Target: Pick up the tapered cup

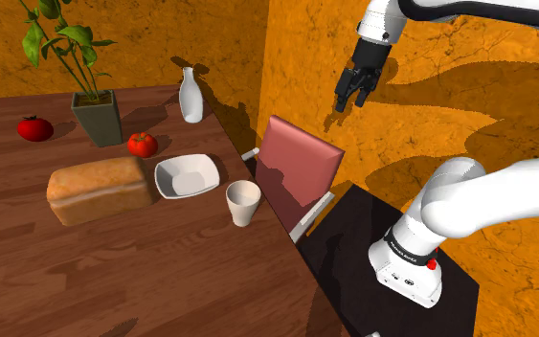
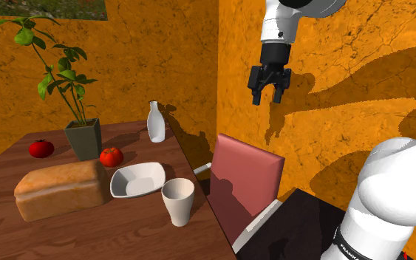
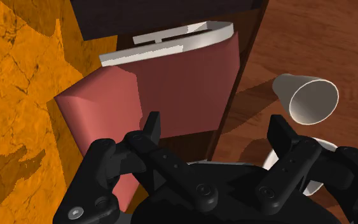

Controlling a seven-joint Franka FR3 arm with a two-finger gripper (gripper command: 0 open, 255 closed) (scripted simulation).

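Note:
The tapered cup (image 1: 243,203) (image 2: 177,201) (image 3: 308,98) is off-white, wider at the rim than at the base. It stands upright near the wooden table's edge, beside the red chair. My black gripper (image 1: 350,97) (image 2: 267,91) (image 3: 215,130) hangs high in the air above the chair, well away from the cup. Its fingers stand apart and hold nothing. In the wrist view the cup lies beyond one fingertip (image 3: 279,127), off to the side of the gap.
On the wooden table (image 1: 114,278) are a white bowl (image 1: 188,177), a bread loaf (image 1: 101,189), two tomatoes (image 1: 142,145) (image 1: 34,128), a potted plant (image 1: 96,117) and a white bottle (image 1: 190,96). The red chair (image 1: 298,168) stands against the table's edge. Orange walls lie behind.

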